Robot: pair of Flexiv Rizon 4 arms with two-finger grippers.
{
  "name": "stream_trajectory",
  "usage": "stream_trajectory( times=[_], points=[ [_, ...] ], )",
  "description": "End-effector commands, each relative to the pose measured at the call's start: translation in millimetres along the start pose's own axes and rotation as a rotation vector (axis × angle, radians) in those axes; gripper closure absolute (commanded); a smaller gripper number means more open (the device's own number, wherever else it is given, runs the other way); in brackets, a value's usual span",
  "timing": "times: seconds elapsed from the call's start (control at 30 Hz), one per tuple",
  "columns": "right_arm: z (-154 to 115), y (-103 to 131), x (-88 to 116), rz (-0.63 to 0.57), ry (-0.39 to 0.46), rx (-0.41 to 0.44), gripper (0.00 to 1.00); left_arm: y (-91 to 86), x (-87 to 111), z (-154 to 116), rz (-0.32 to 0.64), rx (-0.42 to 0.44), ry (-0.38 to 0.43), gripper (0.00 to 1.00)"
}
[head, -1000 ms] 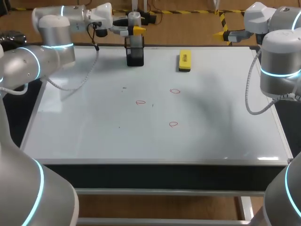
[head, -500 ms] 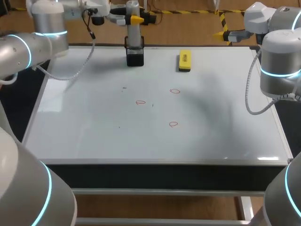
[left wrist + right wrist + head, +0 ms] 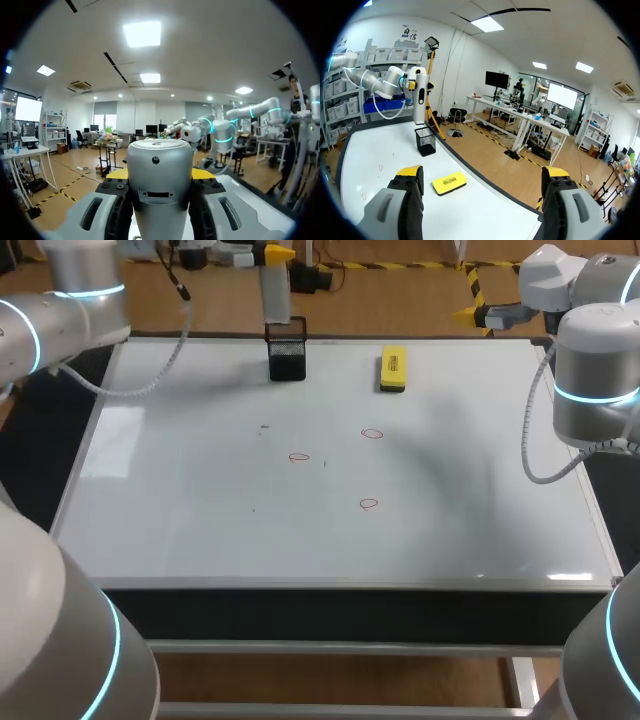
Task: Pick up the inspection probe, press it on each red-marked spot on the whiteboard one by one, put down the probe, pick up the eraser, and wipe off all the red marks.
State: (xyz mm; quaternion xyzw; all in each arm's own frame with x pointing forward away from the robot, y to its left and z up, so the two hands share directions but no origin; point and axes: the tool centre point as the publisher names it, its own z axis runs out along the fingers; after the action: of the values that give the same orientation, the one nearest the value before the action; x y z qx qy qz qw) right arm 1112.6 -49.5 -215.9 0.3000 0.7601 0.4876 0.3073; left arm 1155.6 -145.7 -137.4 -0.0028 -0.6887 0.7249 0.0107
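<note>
Silver-grey arms [image 3: 590, 350] with glowing cyan rings [image 3: 597, 395], grey cables [image 3: 527, 455], and yellow-tipped grey fingers [image 3: 410, 172].

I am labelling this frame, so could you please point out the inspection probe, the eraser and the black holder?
inspection probe [image 3: 276, 298]: head view, middle of its grey body.
eraser [image 3: 393, 368]: head view, centre of its yellow top.
black holder [image 3: 287, 358]: head view, its front wall.

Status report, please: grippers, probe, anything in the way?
Left gripper shut on probe, upright just above holder. Right gripper open, empty. Three red marks on whiteboard; eraser sits apart from them.
</note>
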Motion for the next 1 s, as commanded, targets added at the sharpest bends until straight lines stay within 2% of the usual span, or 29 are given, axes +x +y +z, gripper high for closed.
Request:
stream_trajectory(
  times=[0.03,0.2,0.7,1.0],
  points=[
    [0,0,-1,0.0,0.001,0.001,0.0,-11.1,16.1,-15,0.006,-0.042,-0.113,1.0],
    [0,0,-1,0.0,0.001,0.001,0.0,-8.8,31.0,-44,0.021,-0.054,-0.132,1.0],
    [0,0,-1,0.0,0.001,0.001,0.0,18.0,84.8,-138,0.073,-0.056,-0.322,1.0],
    [0,0,-1,0.0,0.001,0.001,0.0,46.0,108.9,-167,0.082,-0.058,-0.371,1.0]
  ],
)
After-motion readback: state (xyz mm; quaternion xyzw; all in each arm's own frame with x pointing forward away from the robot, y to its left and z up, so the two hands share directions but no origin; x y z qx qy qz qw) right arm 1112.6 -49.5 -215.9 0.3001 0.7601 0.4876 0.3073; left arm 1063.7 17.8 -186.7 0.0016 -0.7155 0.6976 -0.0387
